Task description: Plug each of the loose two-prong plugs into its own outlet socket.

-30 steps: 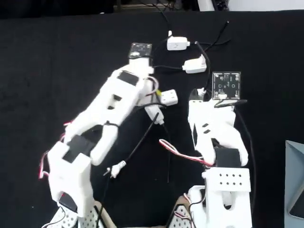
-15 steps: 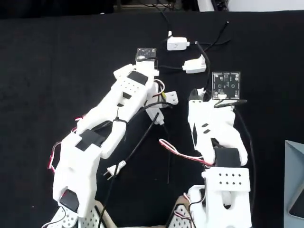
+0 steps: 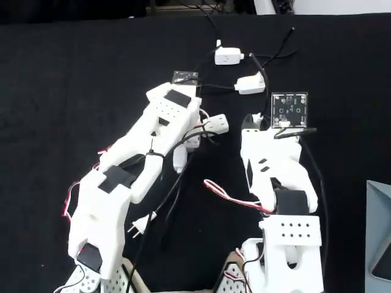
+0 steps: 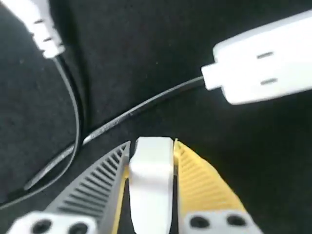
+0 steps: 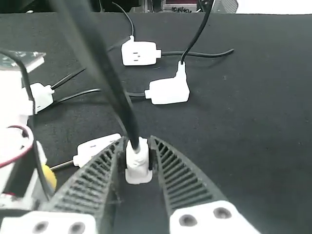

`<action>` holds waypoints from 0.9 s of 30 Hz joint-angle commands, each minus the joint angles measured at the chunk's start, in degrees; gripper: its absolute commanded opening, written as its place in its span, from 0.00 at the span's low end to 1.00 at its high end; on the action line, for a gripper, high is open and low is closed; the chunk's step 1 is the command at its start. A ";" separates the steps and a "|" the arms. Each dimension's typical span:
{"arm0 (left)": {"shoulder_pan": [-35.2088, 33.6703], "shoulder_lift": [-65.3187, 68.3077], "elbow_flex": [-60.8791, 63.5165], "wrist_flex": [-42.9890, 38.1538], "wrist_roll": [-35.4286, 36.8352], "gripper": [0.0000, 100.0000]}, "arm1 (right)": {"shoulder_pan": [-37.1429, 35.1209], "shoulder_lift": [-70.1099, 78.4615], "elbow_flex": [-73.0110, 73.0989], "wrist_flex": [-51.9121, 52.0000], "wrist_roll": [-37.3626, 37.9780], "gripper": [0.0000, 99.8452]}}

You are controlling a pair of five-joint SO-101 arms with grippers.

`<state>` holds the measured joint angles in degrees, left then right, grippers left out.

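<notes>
My left gripper (image 4: 151, 145) is shut on a white plug (image 4: 150, 173), its grey and yellow fingers on either side. A white outlet socket (image 4: 265, 73) with two slots lies just ahead of it. In the high view that plug (image 3: 179, 159) hangs under the left arm, beside the same socket (image 3: 217, 124). My right gripper (image 5: 136, 141) is shut on a white plug (image 5: 136, 165) with a thick black cord. Two more sockets (image 5: 140, 52) (image 5: 168, 90) lie farther out. A loose two-prong plug (image 3: 140, 226) lies near the left arm's base.
Black cords cross the black cloth between the arms and around the sockets (image 3: 229, 56) (image 3: 250, 83). Another white plug (image 4: 41, 24) lies off to one side of the left gripper. A grey bin (image 3: 380, 232) stands at the right edge.
The left arm has stretched out flatter and drawn its held plug back toward the near side. The loose plug near its base slid a little nearer. The right arm stayed put.
</notes>
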<state>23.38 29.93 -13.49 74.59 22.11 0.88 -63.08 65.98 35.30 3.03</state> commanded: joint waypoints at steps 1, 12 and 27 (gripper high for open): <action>-2.33 -7.38 -8.40 6.59 -0.18 0.03 | -0.79 -0.31 -1.63 -0.97 -0.79 0.01; -9.89 -18.29 -22.64 21.45 -21.71 0.03 | -0.79 -0.31 -1.63 -0.97 -0.79 0.01; -15.16 -31.12 -19.03 26.20 -47.82 0.03 | -0.79 -0.31 -1.63 -0.88 -0.79 0.01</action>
<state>9.41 2.86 -39.08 100.35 -21.41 0.88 -63.08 65.98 35.30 3.03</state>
